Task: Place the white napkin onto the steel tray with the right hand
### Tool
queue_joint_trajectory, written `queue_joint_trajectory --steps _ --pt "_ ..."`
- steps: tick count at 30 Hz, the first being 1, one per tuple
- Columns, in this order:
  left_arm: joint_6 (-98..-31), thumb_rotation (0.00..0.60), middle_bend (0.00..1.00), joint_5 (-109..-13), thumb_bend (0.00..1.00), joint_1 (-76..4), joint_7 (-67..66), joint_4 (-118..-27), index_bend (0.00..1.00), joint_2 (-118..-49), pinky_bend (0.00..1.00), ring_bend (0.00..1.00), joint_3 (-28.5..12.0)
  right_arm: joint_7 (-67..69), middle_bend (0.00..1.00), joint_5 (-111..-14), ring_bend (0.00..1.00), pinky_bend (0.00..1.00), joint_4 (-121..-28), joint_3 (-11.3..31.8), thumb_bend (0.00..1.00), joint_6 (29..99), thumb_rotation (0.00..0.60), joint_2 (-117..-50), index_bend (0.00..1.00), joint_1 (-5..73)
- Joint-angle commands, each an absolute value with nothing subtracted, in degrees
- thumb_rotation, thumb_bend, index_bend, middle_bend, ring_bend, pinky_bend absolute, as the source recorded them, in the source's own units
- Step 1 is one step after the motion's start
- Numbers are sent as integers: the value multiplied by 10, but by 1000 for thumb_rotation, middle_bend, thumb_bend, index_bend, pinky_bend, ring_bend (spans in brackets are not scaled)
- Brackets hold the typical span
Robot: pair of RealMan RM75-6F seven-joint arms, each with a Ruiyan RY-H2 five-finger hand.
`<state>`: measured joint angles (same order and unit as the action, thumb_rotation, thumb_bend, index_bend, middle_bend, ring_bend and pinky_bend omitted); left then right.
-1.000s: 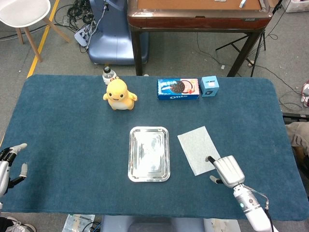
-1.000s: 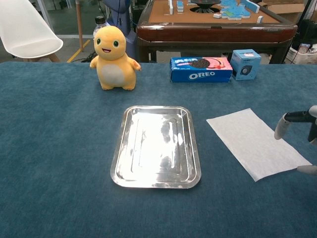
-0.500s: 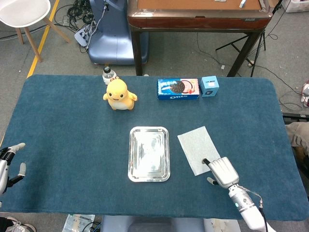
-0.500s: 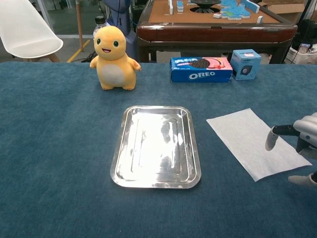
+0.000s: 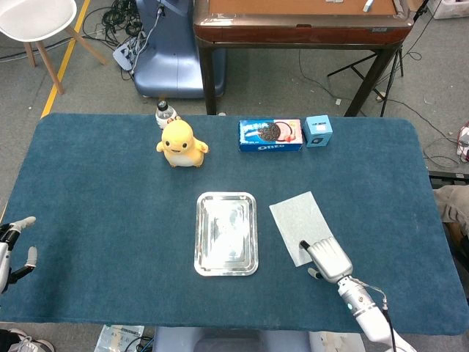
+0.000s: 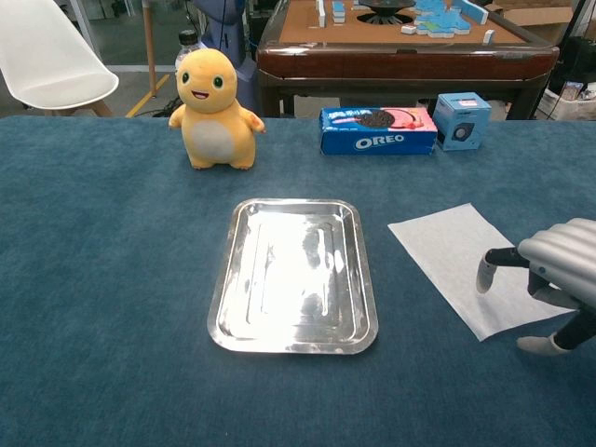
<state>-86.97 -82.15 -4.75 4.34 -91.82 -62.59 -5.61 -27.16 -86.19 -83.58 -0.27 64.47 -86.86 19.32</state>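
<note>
One napkin (image 6: 461, 263) is lying flat on the blue table (image 5: 102, 183), just beside the steel tray (image 6: 294, 276) on its right, touching nothing but the cloth. I am holding my right hand (image 6: 549, 279) over its near right corner, fingers apart and curved downward, gripping nothing; whether a fingertip is touching the sheet I cannot tell. My left hand (image 5: 13, 246) is resting open at the left edge. The risk, as I am judging it: the thin sheet is offering no raised edge, so my fingers may only push and crumple it, or drag it off the near table edge. Its long axis is running diagonally, from the far left corner near the tray toward me and rightward.
</note>
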Motion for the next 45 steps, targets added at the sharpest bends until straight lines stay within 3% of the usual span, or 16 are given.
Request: queue_joint_trajectory --steps 1,35,45 --pt "-869 600 277 -820 479 -47 45 -918 213 -625 356 216 -57 -273 1000 -860 1000 1000 -829 -1 0 643 600 -875 379 197" --pt "-864 600 277 -819 480 -46 64 -923 213 -615 356 216 -58 -270 1000 -867 1000 1000 -769 -1 1 656 600 -923 379 217" --pt "-864 600 277 -820 480 -45 66 -924 213 -614 356 216 -58 -256 1000 -879 1000 1000 -755 -4 151 670 600 -931 379 218"
